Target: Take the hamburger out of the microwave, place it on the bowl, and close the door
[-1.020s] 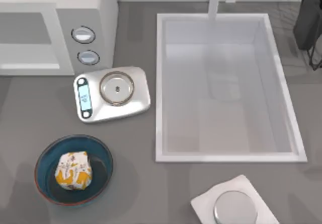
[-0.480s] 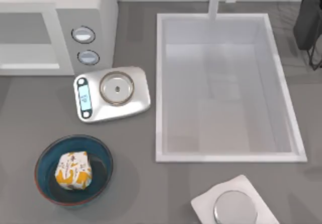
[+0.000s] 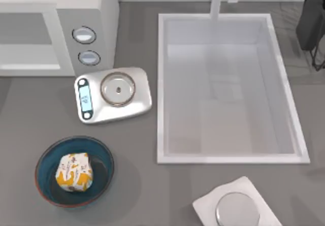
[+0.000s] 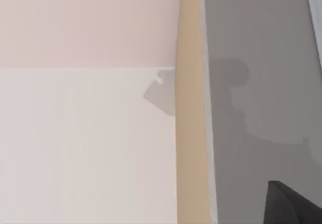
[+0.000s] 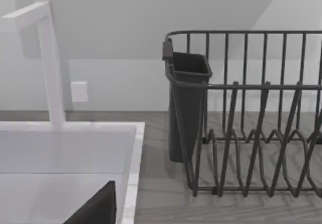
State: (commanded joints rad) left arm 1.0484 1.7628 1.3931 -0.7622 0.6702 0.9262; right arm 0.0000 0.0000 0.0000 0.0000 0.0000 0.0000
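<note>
The hamburger [image 3: 74, 171], a small white lump with orange-yellow patches, lies inside the blue bowl [image 3: 103, 154] at the front left of the table. The white microwave [image 3: 106, 12] stands at the back left. Its door [image 3: 25, 35] sits flush with the grey dial panel [image 3: 86, 45], shut. A dark edge of my left gripper [image 4: 294, 206] shows in the left wrist view, beside a pale wall and a beige strip. A dark edge of my right gripper [image 5: 95, 211] shows in the right wrist view, over the sink's corner.
A silver kitchen scale [image 3: 114, 94] sits between the microwave and the bowl. A large white sink [image 3: 160, 84] with a faucet [image 3: 217, 0] takes up the middle and right. A steel disc on a white base [image 3: 236, 211] lies at the front. A dark dish rack [image 5: 251, 113] stands back right.
</note>
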